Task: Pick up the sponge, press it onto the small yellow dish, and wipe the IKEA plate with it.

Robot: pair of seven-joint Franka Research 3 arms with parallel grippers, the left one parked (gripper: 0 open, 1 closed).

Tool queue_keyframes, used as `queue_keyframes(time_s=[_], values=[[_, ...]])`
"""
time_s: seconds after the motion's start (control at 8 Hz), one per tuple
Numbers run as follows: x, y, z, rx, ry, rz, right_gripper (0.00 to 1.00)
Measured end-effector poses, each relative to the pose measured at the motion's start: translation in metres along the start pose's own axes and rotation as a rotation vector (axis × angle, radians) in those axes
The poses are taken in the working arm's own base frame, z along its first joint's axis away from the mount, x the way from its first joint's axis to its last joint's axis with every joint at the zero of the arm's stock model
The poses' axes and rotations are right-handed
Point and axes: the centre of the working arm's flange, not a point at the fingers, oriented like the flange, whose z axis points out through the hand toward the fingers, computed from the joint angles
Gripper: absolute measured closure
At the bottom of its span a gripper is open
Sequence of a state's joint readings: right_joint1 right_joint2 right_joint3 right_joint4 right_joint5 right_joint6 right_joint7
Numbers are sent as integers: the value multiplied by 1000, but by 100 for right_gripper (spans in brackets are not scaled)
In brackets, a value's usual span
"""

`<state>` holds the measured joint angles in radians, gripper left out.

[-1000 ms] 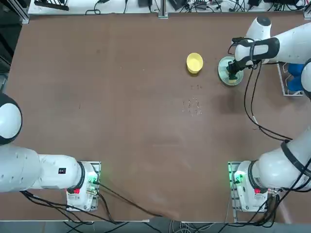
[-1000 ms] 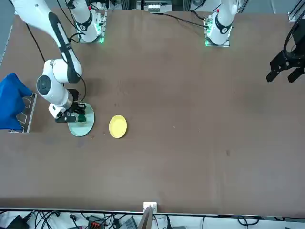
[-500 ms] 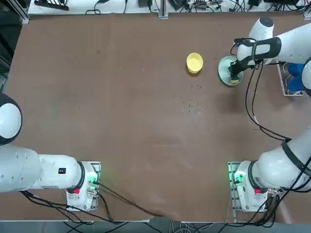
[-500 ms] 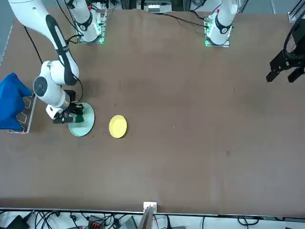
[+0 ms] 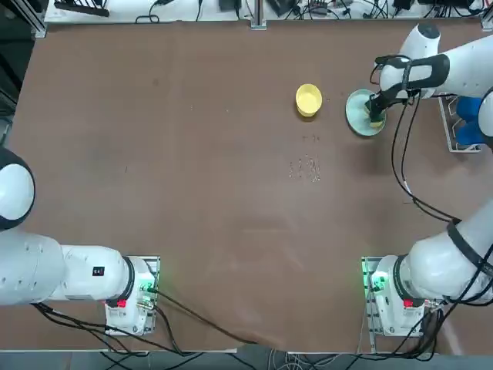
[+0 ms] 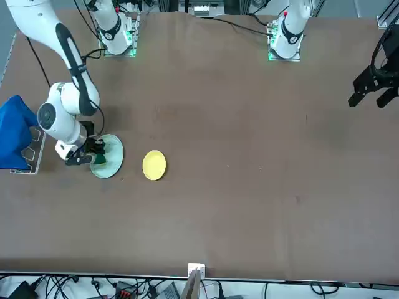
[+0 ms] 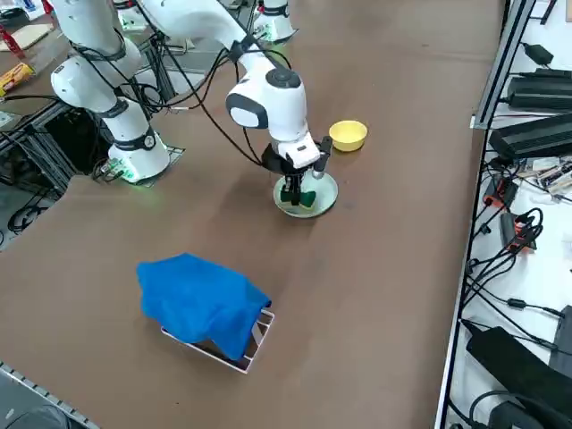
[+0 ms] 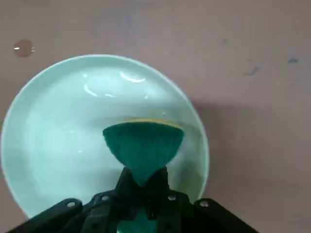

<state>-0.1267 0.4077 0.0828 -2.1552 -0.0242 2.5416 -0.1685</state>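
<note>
One second on, our right pincer (image 8: 143,187), clenched on the sponge (image 8: 143,145), has slid it across the IKEA plate (image 5: 357,114) away from the small yellow dish (image 5: 308,99) beside it, so we judge wiping underway.

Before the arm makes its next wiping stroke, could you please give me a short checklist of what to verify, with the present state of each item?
1. Right gripper shut on the sponge: ok, the sponge is pinched between the fingers.
2. Sponge over the IKEA plate: ok, it sits inside the rim, toward one side.
3. Yellow foam side pressed flat on the plate: cannot tell, only the green top and a thin yellow edge show.
4. Small yellow dish apart from the plate: ok, bare table between them.
5. Plate flat on the table: ok in the right side view.
6. Blue cloth away from the plate: ok.
</note>
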Motion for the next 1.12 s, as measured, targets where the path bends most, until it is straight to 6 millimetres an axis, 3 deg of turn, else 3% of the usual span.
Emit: queue_keyframes(time_s=[0.62,1.12], values=[[21,5,4,4,19,-13,91],[36,-11,10,13,27,-41,91]])
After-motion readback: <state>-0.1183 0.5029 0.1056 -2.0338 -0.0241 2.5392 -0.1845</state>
